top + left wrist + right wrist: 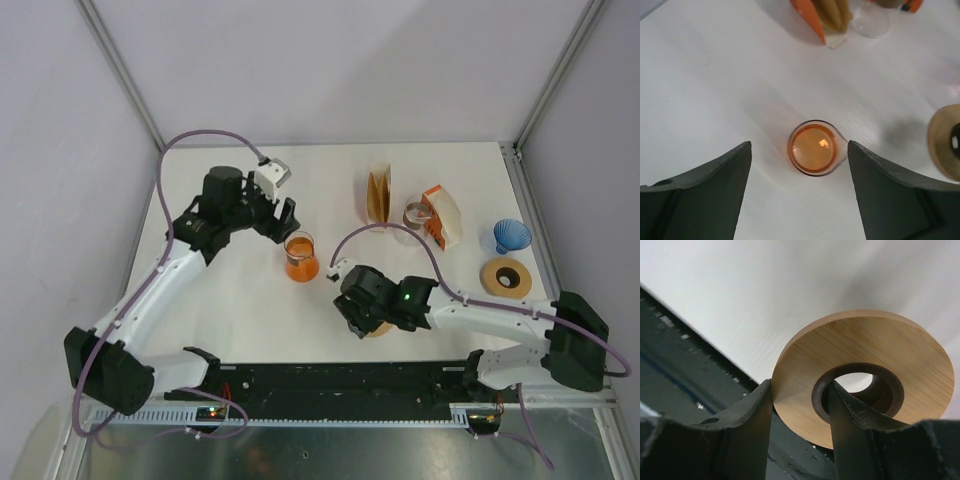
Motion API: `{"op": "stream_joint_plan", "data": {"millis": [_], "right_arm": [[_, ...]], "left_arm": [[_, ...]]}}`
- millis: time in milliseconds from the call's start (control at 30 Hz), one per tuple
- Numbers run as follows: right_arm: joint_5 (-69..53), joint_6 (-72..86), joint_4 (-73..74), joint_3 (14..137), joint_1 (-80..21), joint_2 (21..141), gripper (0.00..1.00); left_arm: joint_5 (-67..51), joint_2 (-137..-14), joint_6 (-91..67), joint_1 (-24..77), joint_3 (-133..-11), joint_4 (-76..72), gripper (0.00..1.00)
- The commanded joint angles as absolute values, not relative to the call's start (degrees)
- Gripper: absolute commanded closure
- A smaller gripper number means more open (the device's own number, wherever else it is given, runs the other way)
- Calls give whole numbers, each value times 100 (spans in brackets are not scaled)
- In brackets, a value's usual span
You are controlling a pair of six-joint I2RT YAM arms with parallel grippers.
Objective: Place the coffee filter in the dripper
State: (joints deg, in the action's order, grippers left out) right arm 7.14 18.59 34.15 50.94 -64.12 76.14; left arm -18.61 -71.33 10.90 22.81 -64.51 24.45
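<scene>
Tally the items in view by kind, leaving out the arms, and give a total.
Wooden rings: 2
Beaker of orange liquid: 1
Blue dripper: 1
Filter stack in holder: 1
Orange and white box: 1
Clear glass vessel: 1
Total: 7

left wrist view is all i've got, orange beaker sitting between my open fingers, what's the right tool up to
Observer: The right tool is shut on a wooden ring, with one finger through its centre hole and the other on the outer edge.
Operator: ok and where's the dripper, can't see it from here
Observer: The blue dripper stands near the table's right edge, just beyond a second wooden ring.
</scene>
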Motion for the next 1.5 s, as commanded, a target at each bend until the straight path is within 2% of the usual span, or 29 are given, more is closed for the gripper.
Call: {"op": "stream_joint_plan", "data": {"millis": [0,133,233,367,567,967,1033,1100,1233,1300,1333,1400,1467], "right_arm": [[708,1073,2971,5638,-6884,7046,100],[1001,636,2764,6013,-7078,6811,100],[1139,333,2602,6232,-7150,6776,100],[1191,73,2434,6498,-7204,6867,100],[1172,-226,2239,6852,-7230,7211,100],[1085,-384,2086,7277,-7123,7661,100],[1032,-384,2049,7284,-7096,7657,100],[985,-390,2024,7286,-7056,7660,100],[808,-366,2041,7286,-6938,7667,100],[690,-294,2075,7282,-6841,7663,100],[604,-221,2096,7284,-6774,7633,95],[393,-73,2113,7286,-6646,7531,74],[151,116,2099,7286,-6500,7361,57]], "left_arm": [[-2700,-6482,378,2315,-6549,2784,17],[-4299,-6357,-236,2330,-6507,3217,15],[-4809,-6394,-729,2345,-6348,3420,14],[-4586,-6182,-984,2365,-6272,3461,13],[-4821,-6016,-1296,2384,-6238,3462,25],[-4735,-5899,-1366,2392,-5791,3389,34],[-4778,-5915,-1399,2391,-5750,3365,39],[-4827,-5937,-1428,2395,-5733,3337,51],[-4936,-5974,-1478,2388,-5781,3308,88],[-4945,-6002,-1477,2342,-5811,3294,97],[-4978,-6020,-1477,2252,-5824,3291,98],[-5116,-6097,-1463,2011,-5861,3288,99],[-5337,-6183,-1443,1702,-5906,3285,100]]}}
